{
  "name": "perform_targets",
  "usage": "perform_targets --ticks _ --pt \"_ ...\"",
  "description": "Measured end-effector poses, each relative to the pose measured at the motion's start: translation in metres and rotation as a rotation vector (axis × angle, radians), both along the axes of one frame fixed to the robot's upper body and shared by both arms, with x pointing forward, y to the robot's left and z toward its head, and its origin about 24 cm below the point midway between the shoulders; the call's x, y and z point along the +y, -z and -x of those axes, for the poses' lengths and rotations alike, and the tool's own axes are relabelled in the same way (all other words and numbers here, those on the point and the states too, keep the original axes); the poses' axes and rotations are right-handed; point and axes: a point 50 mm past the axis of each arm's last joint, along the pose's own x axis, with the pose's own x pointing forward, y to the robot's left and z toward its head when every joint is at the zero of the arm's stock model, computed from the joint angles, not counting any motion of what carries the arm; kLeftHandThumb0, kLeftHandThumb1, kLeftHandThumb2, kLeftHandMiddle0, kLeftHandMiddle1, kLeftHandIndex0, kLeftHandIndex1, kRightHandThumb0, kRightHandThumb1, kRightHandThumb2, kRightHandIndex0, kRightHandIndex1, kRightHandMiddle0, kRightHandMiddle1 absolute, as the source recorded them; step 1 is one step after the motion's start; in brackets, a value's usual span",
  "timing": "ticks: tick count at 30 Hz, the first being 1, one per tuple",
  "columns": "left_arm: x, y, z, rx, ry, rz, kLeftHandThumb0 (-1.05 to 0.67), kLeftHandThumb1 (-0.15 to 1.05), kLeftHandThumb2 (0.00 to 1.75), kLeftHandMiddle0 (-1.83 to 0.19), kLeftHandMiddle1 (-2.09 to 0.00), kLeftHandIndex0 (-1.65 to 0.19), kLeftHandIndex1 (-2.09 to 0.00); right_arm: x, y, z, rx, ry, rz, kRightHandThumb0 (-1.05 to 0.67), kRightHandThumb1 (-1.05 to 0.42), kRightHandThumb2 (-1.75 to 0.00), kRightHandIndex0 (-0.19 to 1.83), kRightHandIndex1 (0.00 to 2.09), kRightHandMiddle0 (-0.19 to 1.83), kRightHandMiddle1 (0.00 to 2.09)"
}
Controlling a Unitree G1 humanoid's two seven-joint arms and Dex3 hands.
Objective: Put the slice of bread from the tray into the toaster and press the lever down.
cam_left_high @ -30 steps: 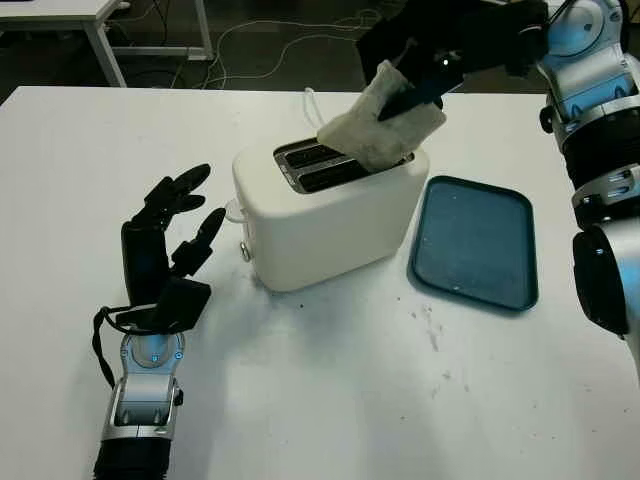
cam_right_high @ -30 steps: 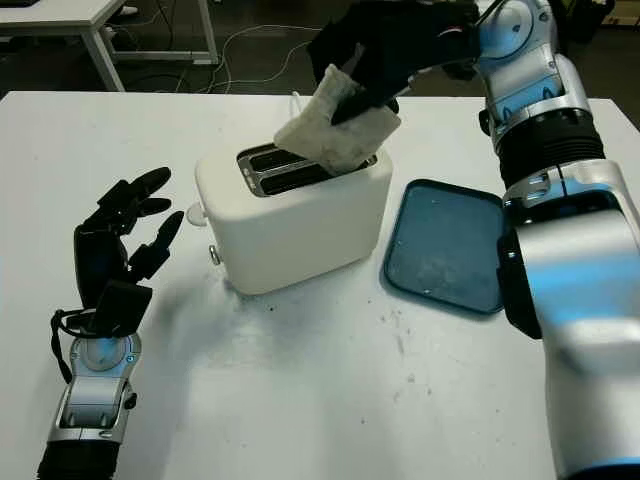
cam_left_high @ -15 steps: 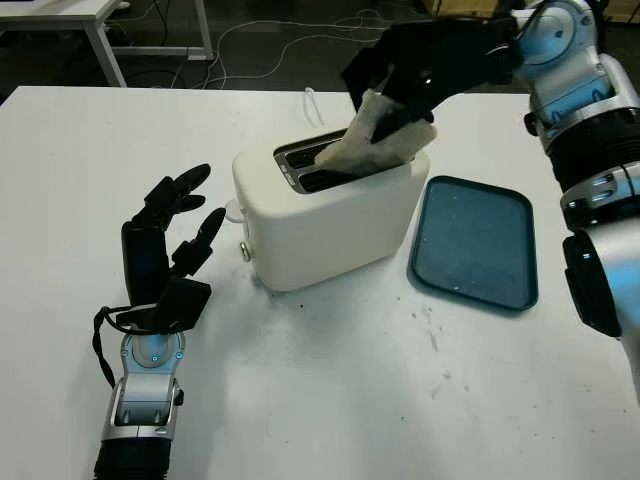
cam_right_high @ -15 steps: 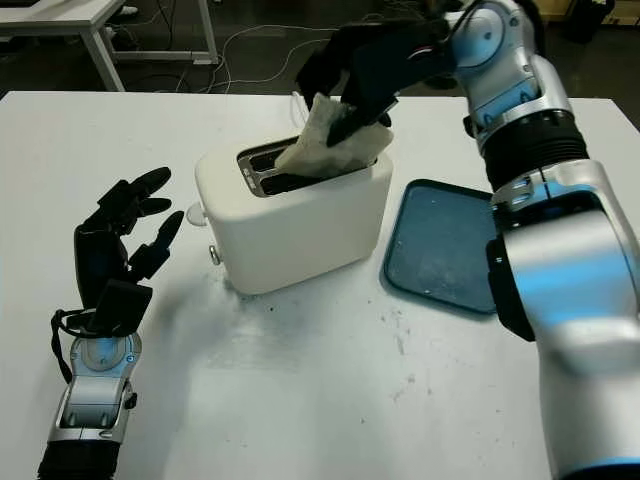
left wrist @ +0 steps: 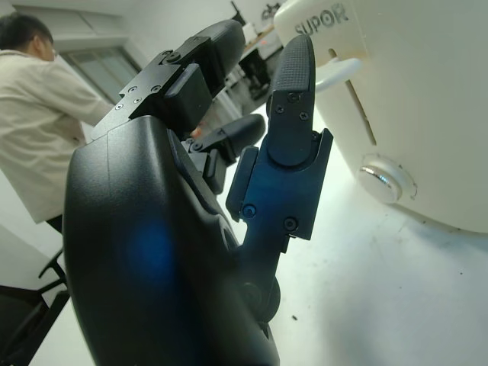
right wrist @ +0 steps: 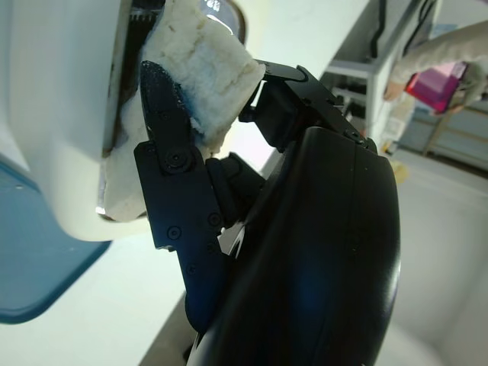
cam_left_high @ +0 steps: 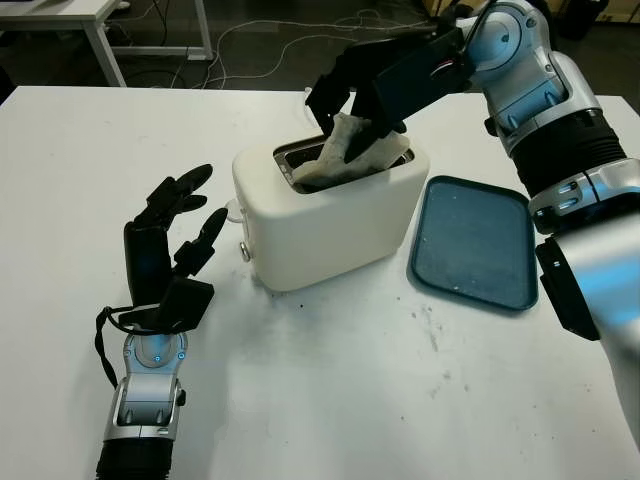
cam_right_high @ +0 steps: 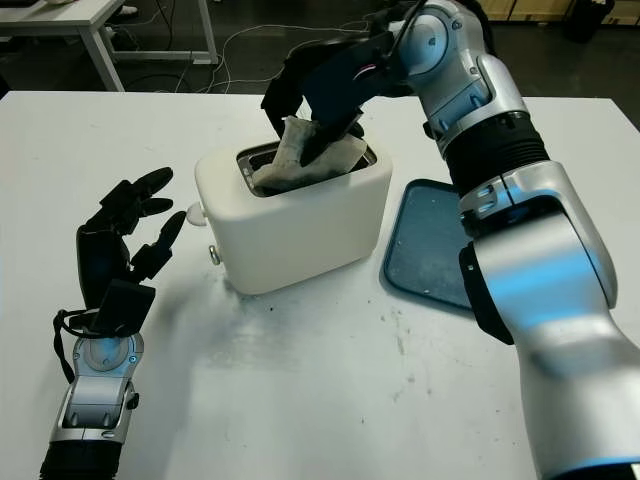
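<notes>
Holding the bread slice [cam_left_high: 352, 152] partly inside the toaster [cam_left_high: 330, 212] slot at upper centre, the right robot hand [cam_left_high: 372, 88] gripped it, tray [cam_left_high: 473, 243] bare, lever unpressed, left robot hand [cam_left_high: 165, 240] open at lower left.

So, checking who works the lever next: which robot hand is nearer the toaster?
Right robot hand: above the toaster, gripping the bread slice. Left robot hand: open, beside it.
</notes>
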Motion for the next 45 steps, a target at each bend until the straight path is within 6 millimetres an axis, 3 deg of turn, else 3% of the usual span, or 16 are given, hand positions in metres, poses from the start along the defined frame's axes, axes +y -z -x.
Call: perform_targets --ticks 2,5,12,17,29,33,39,42,43,45 --pt "0.000 0.000 0.000 0.000 0.000 0.000 -0.47 0.92 0.24 -0.38 -1.07 -0.62 -0.31 0.002 -0.002 0.001 -0.024 0.000 0.002 -0.62 -0.92 -0.06 0.94 1.75 0.74 1.73" --pt "0.000 0.000 0.000 0.000 0.000 0.000 -0.48 0.92 0.24 -0.38 -1.07 -0.62 -0.31 0.003 -0.002 0.001 -0.053 0.011 0.019 -0.61 -0.92 -0.01 0.80 1.75 0.74 1.56" --pt "0.000 0.000 0.000 0.000 0.001 0.001 -0.48 0.92 0.24 -0.38 -1.06 -0.62 -0.31 0.000 0.001 0.001 -0.088 0.019 0.001 -0.51 -0.92 -0.11 1.08 1.75 0.88 1.74" --pt "0.000 0.000 0.000 0.000 0.001 0.001 -0.48 0.92 0.24 -0.37 -1.06 -0.62 -0.30 -0.002 -0.002 0.001 -0.154 0.012 -0.013 -0.50 -0.92 -0.23 1.10 1.75 0.85 1.74" --pt "0.000 0.000 0.000 0.000 0.002 0.010 -0.47 0.92 0.24 -0.37 -1.07 -0.62 -0.30 -0.007 0.000 0.003 -0.223 -0.012 0.068 -0.42 -0.92 -0.18 1.11 1.75 0.87 1.75" --pt "0.000 0.000 0.000 0.000 0.002 0.009 -0.46 0.92 0.24 -0.37 -1.07 -0.62 -0.30 -0.008 0.001 0.003 -0.232 -0.021 0.086 -0.42 -0.92 -0.13 1.09 1.75 0.90 1.51" --pt "0.000 0.000 0.000 0.000 0.002 0.009 -0.47 0.92 0.24 -0.37 -1.07 -0.62 -0.30 -0.008 0.003 0.003 -0.212 -0.033 0.115 -0.46 -0.92 -0.11 1.06 1.75 0.81 1.74" --pt "0.000 0.000 0.000 -0.001 -0.001 0.009 -0.46 0.92 0.24 -0.38 -1.06 -0.62 -0.30 -0.006 0.004 0.005 -0.221 -0.053 0.123 -0.58 -0.90 -0.02 0.73 1.70 0.73 1.39" --pt "0.000 0.000 0.000 -0.001 -0.001 0.009 -0.47 0.92 0.24 -0.38 -1.06 -0.62 -0.30 -0.005 0.005 0.006 -0.226 -0.065 0.129 -0.63 -0.89 -0.01 0.55 1.45 0.73 1.04" --pt "0.000 0.000 0.000 -0.001 -0.001 0.009 -0.47 0.92 0.24 -0.38 -1.06 -0.62 -0.30 -0.003 0.006 0.007 -0.234 -0.090 0.140 -0.68 -0.87 0.00 0.40 1.20 0.78 0.52"
